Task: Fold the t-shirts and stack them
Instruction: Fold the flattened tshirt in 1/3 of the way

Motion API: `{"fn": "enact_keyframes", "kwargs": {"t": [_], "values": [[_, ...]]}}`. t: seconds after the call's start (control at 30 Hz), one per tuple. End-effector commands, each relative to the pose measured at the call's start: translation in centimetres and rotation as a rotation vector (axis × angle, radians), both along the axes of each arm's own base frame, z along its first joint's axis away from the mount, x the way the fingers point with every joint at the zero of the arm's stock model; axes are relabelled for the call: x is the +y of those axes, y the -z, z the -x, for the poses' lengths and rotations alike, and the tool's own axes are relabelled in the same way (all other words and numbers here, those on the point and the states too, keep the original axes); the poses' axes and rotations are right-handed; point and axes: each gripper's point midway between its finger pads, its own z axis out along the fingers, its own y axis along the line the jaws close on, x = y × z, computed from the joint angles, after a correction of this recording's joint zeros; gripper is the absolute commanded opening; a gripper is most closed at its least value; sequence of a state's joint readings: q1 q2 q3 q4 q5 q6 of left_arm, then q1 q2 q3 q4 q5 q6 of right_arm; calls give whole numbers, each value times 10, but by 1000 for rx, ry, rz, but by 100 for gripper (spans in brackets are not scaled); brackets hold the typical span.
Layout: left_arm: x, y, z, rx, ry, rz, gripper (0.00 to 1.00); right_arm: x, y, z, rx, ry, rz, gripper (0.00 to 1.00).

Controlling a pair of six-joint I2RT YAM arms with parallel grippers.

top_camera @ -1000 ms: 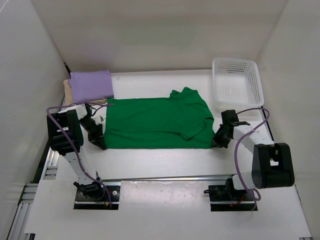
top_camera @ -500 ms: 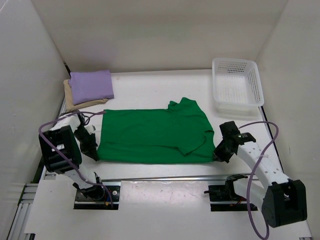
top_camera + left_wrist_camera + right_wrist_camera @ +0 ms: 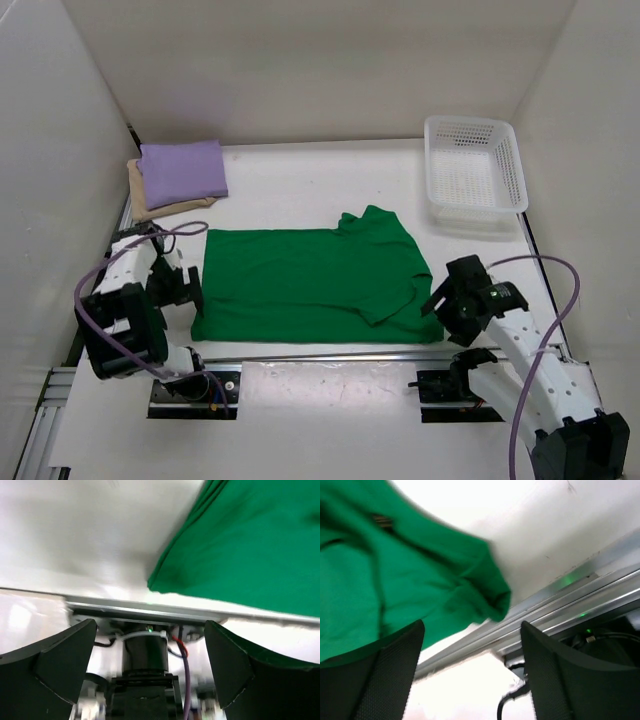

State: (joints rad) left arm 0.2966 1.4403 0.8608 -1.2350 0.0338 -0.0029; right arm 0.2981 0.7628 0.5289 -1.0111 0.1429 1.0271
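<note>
Green t-shirt (image 3: pixel 300 285) lies flat on the bench (image 3: pixel 300 185), centre frame — left gripper (image 3: pixel 183 288) and right gripper (image 3: pixel 438 300) flank its lower corners, both spread wide, holding nothing.

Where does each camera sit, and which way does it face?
Top external: fixed above and behind the robot, looking down on the table; the left gripper and right gripper flank the green t-shirt.
Left wrist: on the left arm, low, facing back toward the metal rail at the near edge; its open fingers frame the shirt's corner.
Right wrist: likewise low, facing the rail; its open fingers show.
Shared: all three see the green t-shirt.
</note>
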Motion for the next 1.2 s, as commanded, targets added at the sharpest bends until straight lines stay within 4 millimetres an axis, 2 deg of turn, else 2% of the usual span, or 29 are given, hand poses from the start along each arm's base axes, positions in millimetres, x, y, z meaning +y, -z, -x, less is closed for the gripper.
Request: {"fn": "enact_keyframes", "kwargs": {"t": [0.0,0.03,0.07,0.13,0.17,0.2,0.23,0.27,0.3,0.33,0.37,0.4,0.43,0.47,0.5,0.53,0.57,0.6,0.63,0.67,0.73,0.77,0.8,0.87,0.93,0.97,1.03,1.07,1.17], "values": [[23,-36,-49,-256,-4,-113,100,2,-47,-27,-127,-171,42,83],[26,-54,-68,-362,-6,-129,100,7,-55,-37,-135,-218,37,85],[27,-62,-86,-450,-5,-129,100,16,-81,-57,-209,-259,19,85],[13,-79,-112,-589,14,-59,100,27,-95,-84,-217,-353,26,85],[9,-87,-125,-646,22,-31,100,33,-122,-107,-285,-368,25,85],[0,-94,-141,-718,38,32,100,40,-119,-125,-254,-413,42,85],[-3,-103,-152,-770,49,52,100,47,-125,-139,-266,-439,46,85],[-7,-107,-161,-802,59,85,100,56,-153,-165,-343,-451,57,85],[-15,-111,-174,-853,79,143,100,65,-142,-182,-295,-493,84,85],[-17,-120,-185,-896,93,164,100,72,-146,-198,-309,-511,104,85],[-21,-127,-192,-924,106,194,100,83,-129,-216,-267,-554,142,85],[-29,-137,-201,-967,129,247,100,96,-147,-240,-322,-571,141,85],[-30,-138,-208,-976,136,269,100,102,-145,-256,-320,-583,147,85],[-30,-152,-218,-1015,152,278,100,112,-110,-270,-229,-610,168,85],[-34,-160,-224,-1034,165,309,100,117,-101,-282,-204,-622,174,85],[-33,-161,-233,-1033,167,324,100,126,-118,-308,-259,-610,181,85],[-22,-195,-247,-1102,173,301,100,130,-79,-322,-176,-616,201,85],[-21,-217,-250,-1129,178,324,100,133,-69,-327,-143,-620,204,84],[-35,-246,-245,-1166,213,457,100,131,-63,-340,-147,-606,215,84],[-33,-275,-244,-1221,230,491,100,132,-49,-353,-139,-586,212,84],[-49,-292,-222,-1261,270,571,100,127,-32,-364,-132,-553,218,84],[-51,-285,-218,-1265,273,570,100,123,-28,-368,-137,-529,214,84],[-54,-256,-212,-1206,237,609,100,121,-17,-365,-120,-531,216,84],[-59,-228,-204,-1092,172,640,100,125,-7,-372,-141,-540,178,84],[-57,-207,-200,-974,125,566,100,127,0,-373,-136,-557,174,84],[-33,-185,-202,-897,93,358,100,127,4,-375,-133,-567,177,84],[-12,-184,-210,-882,112,129,100,122,5,-373,-121,-560,203,84],[19,-176,-208,-833,79,-65,100,120,6,-368,-108,-552,202,84],[49,-188,-196,-827,52,-301,100,107,4,-356,-86,-520,242,84]]}}
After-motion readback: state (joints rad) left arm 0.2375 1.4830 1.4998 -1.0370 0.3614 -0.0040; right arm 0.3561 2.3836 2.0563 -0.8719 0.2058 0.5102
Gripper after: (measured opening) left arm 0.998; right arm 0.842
